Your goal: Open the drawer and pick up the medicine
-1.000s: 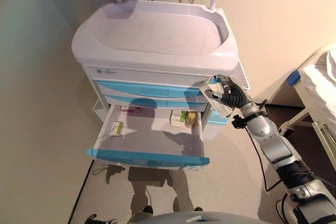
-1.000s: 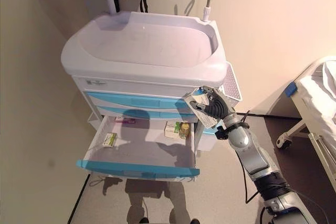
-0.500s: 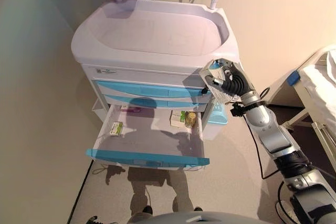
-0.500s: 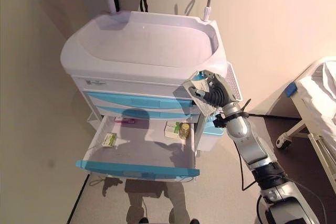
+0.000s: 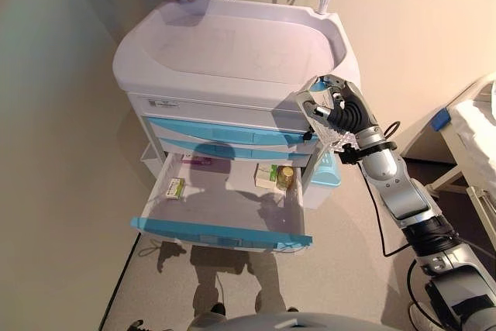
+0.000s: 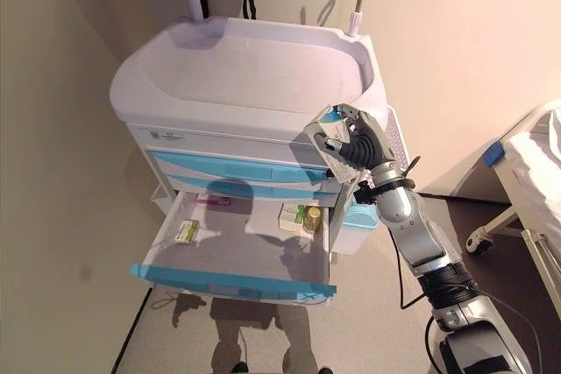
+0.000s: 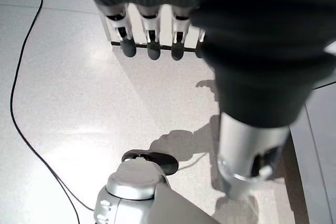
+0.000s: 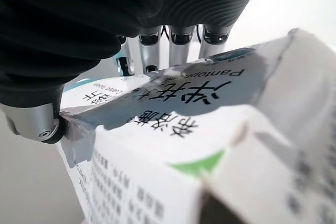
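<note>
Beige walls are backing one medical cart (image 5: pixel 232 44), its lowest drawer (image 5: pixel 225 207) hanging open. We are counting three packs and one small bottle (image 5: pixel 285 177) lying inside. Our right hand (image 5: pixel 341 114) is gripping one medicine box (image 8: pixel 210 145) beside the cart's right corner; left hand (image 7: pixel 152 30) is dangling open.

Your two head eyes look down on the same cart (image 5: pixel 232 44) and right hand (image 6: pixel 355 142). Each wrist camera looks closely along its own hand.
</note>
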`<state>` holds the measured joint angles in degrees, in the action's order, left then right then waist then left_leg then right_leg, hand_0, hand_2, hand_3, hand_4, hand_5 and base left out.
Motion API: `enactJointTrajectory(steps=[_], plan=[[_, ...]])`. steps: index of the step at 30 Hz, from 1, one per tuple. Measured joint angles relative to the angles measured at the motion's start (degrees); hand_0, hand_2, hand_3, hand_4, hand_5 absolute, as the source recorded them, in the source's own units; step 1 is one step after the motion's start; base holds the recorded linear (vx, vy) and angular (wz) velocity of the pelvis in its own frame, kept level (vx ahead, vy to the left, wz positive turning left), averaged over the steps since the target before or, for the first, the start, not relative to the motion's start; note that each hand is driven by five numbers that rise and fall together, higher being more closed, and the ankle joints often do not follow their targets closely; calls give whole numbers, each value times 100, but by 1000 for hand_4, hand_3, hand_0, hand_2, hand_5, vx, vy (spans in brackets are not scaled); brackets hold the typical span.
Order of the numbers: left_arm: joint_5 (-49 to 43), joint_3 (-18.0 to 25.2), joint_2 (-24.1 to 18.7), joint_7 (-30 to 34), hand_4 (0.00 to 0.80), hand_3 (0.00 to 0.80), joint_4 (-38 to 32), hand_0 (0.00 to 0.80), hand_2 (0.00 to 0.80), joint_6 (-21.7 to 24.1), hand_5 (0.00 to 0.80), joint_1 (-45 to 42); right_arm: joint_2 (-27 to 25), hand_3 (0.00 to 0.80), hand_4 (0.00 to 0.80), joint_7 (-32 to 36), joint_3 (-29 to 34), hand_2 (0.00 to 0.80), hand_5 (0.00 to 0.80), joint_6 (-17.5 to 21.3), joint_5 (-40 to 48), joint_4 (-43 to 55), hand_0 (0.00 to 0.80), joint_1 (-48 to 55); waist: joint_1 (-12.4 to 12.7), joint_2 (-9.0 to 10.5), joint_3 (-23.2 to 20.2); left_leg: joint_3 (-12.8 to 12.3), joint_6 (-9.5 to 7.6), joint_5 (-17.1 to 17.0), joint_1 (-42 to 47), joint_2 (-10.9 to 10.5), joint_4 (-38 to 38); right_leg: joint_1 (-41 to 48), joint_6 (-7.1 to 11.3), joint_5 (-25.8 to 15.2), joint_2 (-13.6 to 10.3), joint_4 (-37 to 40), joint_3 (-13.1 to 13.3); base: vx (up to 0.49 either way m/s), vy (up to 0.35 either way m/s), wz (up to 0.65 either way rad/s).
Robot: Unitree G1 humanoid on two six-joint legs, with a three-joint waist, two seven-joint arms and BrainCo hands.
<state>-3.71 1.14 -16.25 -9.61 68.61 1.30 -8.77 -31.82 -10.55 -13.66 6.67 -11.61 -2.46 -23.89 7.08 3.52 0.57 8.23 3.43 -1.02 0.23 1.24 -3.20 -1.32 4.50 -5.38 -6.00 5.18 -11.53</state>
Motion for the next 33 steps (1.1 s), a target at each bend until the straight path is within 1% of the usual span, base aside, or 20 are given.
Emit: enactJointTrajectory(steps=[2,5,7,9,10,11,12,14,16,17,19,24,26,27,28,30,33], plan=[[0,-12,0,-1,0,0,-1,0,0,-1,0,0,0,800,800,-2,-3,800,800,0,0,-5,800,-67,-4,3,2,0,0,0,0,0,0,-1,0,0,0,0,0,0,0,0],[-1,-120,-1,-2,0,0,0,0,0,-7,0,-6,-3,800,800,-30,-64,800,800,-4,-3,-78,800,-497,2,17,9,-1,0,0,1,2,3,0,0,0,3,0,1,0,0,0],[0,-137,-4,-3,0,0,-4,0,0,-11,0,-8,-4,800,800,-97,-122,800,800,-6,-5,-301,800,-890,14,39,13,-1,1,0,0,3,5,0,0,0,5,0,0,0,0,0],[-2,-269,-24,-5,0,0,-8,0,0,-14,0,-9,-29,800,800,-182,-263,800,800,-30,-5,-611,800,-1322,15,68,25,-1,2,1,0,3,6,-1,0,-1,5,0,1,0,0,0],[-3,-277,-25,-7,0,0,-10,0,0,-7,0,-8,-29,800,800,-208,-270,800,800,-31,-4,-652,800,-1387,18,83,31,0,3,1,0,4,6,-1,0,0,5,0,0,0,0,0],[-2,-344,-32,-13,0,0,6,0,0,-11,0,-24,-44,800,800,-256,-423,800,800,-35,-5,-891,800,-1674,54,117,46,0,3,1,-8,2,10,-3,0,0,5,0,-1,0,0,0],[-1,-448,-56,-12,0,0,8,0,0,-36,0,-22,-63,800,800,-261,-524,800,800,-53,-6,-1115,800,-1901,28,149,53,-2,3,1,-20,2,10,-20,0,-1,4,0,3,0,0,0],[-1,-458,-66,-15,0,0,5,0,0,-44,0,-22,-77,800,800,-310,-647,800,800,-96,-6,-1465,800,-2239,89,220,20,1,5,0,-85,0,18,-79,-1,-2,2,-1,-2,0,0,0],[1,-466,-71,-15,0,0,6,0,0,-48,0,-21,-80,800,800,-335,-744,800,800,-133,-6,-1649,800,-2422,141,240,29,1,4,-3,-90,0,24,-85,-1,-2,4,-1,-1,0,0,0],[3,-468,-72,-20,0,0,6,0,0,-48,0,-22,-77,800,800,-371,-902,800,800,-156,-5,-1959,800,-2677,196,255,25,7,3,0,-95,-5,40,-81,-1,-2,2,-1,-4,0,0,0],[9,-470,-104,-34,0,0,8,0,0,-44,0,-16,-80,800,800,-380,-1093,800,800,-246,-4,-2348,800,-3067,213,271,36,37,6,1,-121,-1,42,-92,-2,-1,11,-1,-11,8,-2,5],[19,-517,-198,-58,0,0,49,0,0,-47,0,-12,-79,800,800,-419,-1402,800,800,-268,-3,-2947,800,-3595,262,337,77,122,13,6,-193,-6,70,-114,-4,6,12,-1,-72,14,-1,7],[25,-600,-249,-62,0,0,58,0,0,-46,0,-13,-53,800,800,-422,-1533,800,800,-301,-4,-3261,800,-3768,339,367,92,127,19,11,-203,-6,78,-118,-5,7,14,-1,-76,0,0,0],[28,-627,-273,-70,0,0,73,0,0,-46,0,-13,-12,800,800,-413,-1745,800,800,-330,-6,-3665,800,-3979,327,378,97,133,22,13,-208,-6,88,-122,2,12,12,-1,-80,0,0,0],[29,-626,-285,-75,0,0,73,0,0,-45,0,-7,-21,800,800,-416,-1760,800,800,-362,-6,-3716,800,-3995,340,400,101,135,23,13,-217,-6,88,-126,1,13,14,-1,-82,2,-1,9],[57,-676,-323,-88,0,0,172,0,0,-43,0,7,11,800,800,-412,-2063,800,800,-369,-12,-4071,800,-4284,348,443,110,146,30,16,-309,-5,130,-181,-1,13,11,-1,-123,6,-3,8],[64,-718,-359,-123,0,0,223,0,0,-43,0,-2,105,800,800,-413,-2091,800,800,-371,-17,-4399,800,-4480,373,513,135,175,36,20,-382,-5,167,-212,-3,13,13,-1,-156,5,-3,5]])
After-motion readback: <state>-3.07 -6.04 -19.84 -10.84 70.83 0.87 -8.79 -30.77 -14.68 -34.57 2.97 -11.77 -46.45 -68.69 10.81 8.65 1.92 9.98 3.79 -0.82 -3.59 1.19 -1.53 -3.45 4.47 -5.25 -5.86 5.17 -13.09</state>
